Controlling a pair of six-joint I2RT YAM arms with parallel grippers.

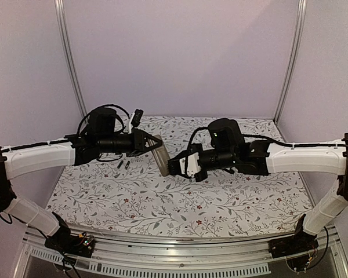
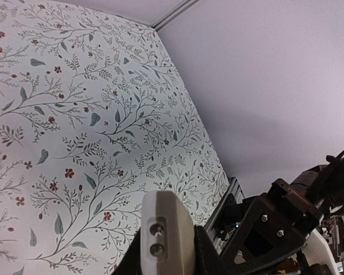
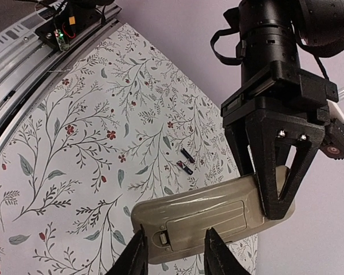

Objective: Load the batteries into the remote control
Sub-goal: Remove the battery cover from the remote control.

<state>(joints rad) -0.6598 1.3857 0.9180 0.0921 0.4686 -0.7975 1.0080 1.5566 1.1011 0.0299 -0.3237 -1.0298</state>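
1. Slim rectangular plastic remote control, tan-grey on the back: aloft over the table, between the two arms, back turned to the right wrist camera with the outline of the battery bay on show. Bay covered.
2. Long axis slanting from the far end, on the left arm's side, down and nearer toward the right arm. Far end pinched, near end free.
3. Clamped across that far end by the black two-finger left gripper, shut narrow on the casing.
4. At the free end, the black right gripper: jaws partly open, straddling the corner of the casing. Long axis crosswise to its reach, running off right and slightly up in its own camera. Contact or a hair's gap: cannot tell.
5. Two tiny near-black cylindrical batteries: side by side on the floral-printed table cloth, under the left arm, well apart from the remote control and to its left.
6. Judged: right gripper nearer the free end; left arm nearer the batteries, but occupied. Likely calls for a firm second hold on the casing before sparing either arm to fetch a cell.
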